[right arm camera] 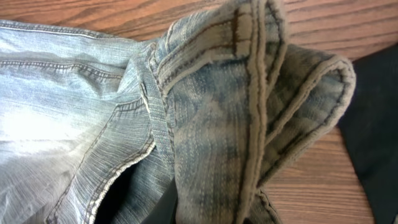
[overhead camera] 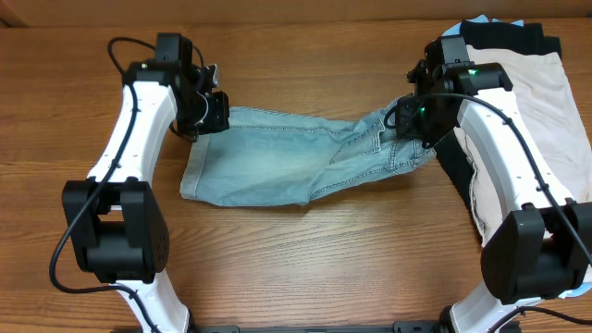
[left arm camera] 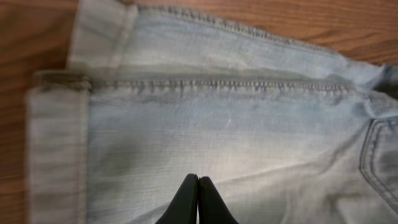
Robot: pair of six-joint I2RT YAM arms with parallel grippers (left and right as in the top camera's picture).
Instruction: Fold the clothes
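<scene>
The light-wash denim shorts (overhead camera: 277, 157) lie spread across the middle of the table, cuffed hems to the left and waistband to the right. My left gripper (overhead camera: 209, 109) is at the far left hem corner. In the left wrist view its fingers (left arm camera: 198, 186) are shut tip to tip over the leg fabric (left arm camera: 236, 124), with no cloth seen between them. My right gripper (overhead camera: 416, 125) is shut on the bunched waistband (right arm camera: 249, 124), which is lifted and folds over the fingers (right arm camera: 180, 208), hiding most of them.
A pile of other garments lies at the right edge: black (overhead camera: 504, 39), beige (overhead camera: 546, 102) and a bit of sky-blue (overhead camera: 481, 20). Black cloth also shows in the right wrist view (right arm camera: 376, 124). Bare wooden table (overhead camera: 305, 268) lies in front of the shorts.
</scene>
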